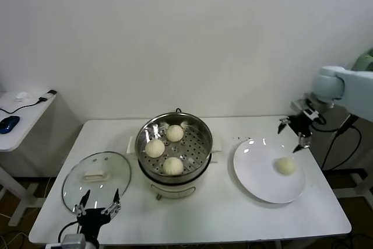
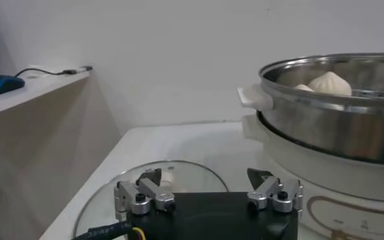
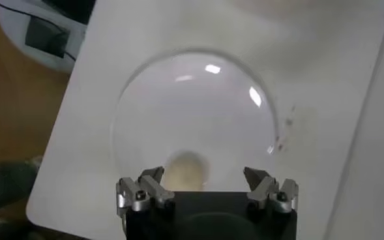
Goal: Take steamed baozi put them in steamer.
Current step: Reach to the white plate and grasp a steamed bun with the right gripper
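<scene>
White surface (image 1: pixel 233 214), head view: steamer (image 1: pixel 174 150) at centre frame, holding three steamed baozi (image 1: pixel 173 165) on its perforated tray. Fourth baozi (image 1: pixel 285 165) on the white plate (image 1: pixel 262 182), right of centre. Glass lid (image 1: pixel 97 173) lies flat at lower left. Right end effector (image 1: pixel 292 135), fingers apart and empty, hangs above the plate's far edge. Left end effector (image 1: pixel 98 208), fingers apart and empty, sits at the lid's near rim, bottom left.

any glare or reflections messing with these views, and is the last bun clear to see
Right wrist view: bright glare spots on the white plate; the last baozi looks soft, partly hidden by the open right gripper. Head view: even light, that bun crisp. Left wrist view: streaky reflections on the steamer wall.
</scene>
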{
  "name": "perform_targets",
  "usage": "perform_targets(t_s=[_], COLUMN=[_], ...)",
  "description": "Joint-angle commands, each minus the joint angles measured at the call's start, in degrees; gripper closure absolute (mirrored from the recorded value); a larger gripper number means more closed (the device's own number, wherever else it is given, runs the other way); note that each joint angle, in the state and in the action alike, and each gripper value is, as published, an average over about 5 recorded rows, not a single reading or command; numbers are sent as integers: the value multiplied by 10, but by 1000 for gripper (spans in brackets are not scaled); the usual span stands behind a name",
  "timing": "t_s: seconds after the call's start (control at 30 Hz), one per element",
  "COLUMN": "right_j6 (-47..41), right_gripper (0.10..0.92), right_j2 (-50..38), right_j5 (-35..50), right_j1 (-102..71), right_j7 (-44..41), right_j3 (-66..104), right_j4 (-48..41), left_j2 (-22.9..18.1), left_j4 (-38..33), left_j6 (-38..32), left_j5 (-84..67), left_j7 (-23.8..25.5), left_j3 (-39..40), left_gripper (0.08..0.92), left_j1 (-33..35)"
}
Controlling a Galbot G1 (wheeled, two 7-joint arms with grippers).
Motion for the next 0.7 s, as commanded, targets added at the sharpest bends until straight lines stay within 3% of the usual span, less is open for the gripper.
perform_targets(t_s=[0.03,0.3,0.7], right_j6=[-77,-75,-71], right_gripper=[203,203,203], right_j2=[-60,11,47], right_j5=[-73,-101,-116], right_j1=[-210,-312,-336], right_j7=[32,50,68], right_j3=[147,246,270], right_j4=[-82,-167,-193], left_j2=[-5,-8,-12], left_j4=[-1,0,5], left_j6=[-2,-4,-5], left_j5=[6,13,17], left_j7=[0,-1,-2], left_j3=[-1,-4,-1], left_gripper=[177,177,177], left_j1=[8,17,17])
